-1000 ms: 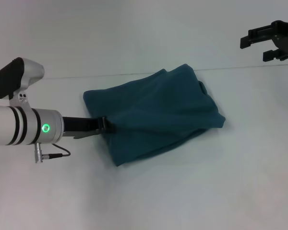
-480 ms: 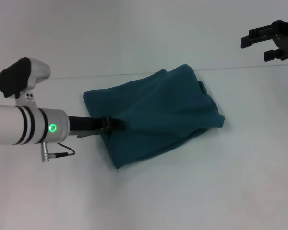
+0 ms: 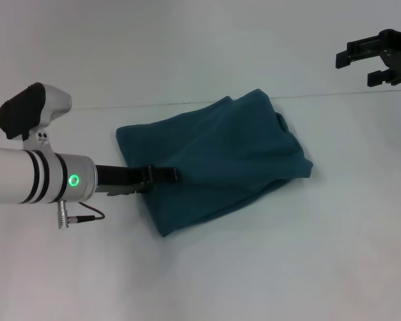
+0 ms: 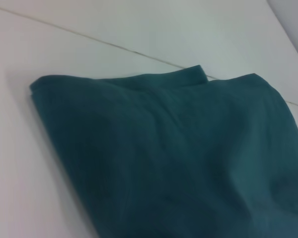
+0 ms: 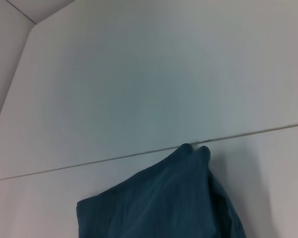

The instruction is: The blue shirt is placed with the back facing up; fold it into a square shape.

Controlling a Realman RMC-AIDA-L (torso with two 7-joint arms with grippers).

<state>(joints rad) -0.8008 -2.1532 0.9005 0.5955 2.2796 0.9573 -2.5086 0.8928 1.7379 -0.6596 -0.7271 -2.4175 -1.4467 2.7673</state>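
The blue shirt (image 3: 227, 150) lies folded into a rough slanted rectangle in the middle of the white table, and its far corner sticks up slightly. My left gripper (image 3: 176, 175) reaches in from the left. It lies low over the shirt's near-left part, its thin dark fingers apart on top of the fabric. In the left wrist view the blue shirt (image 4: 179, 158) fills much of the picture and no fingers show. My right gripper (image 3: 361, 65) hangs open high at the far right, away from the cloth. The right wrist view shows the blue shirt (image 5: 164, 203) from above.
The white table (image 3: 267, 267) spreads all around the shirt. A thin seam (image 3: 87, 107) crosses the table behind the shirt. A short cable (image 3: 87, 214) hangs under my left wrist.
My left gripper has opened on top of the fabric. The shirt and the right arm have stayed put.
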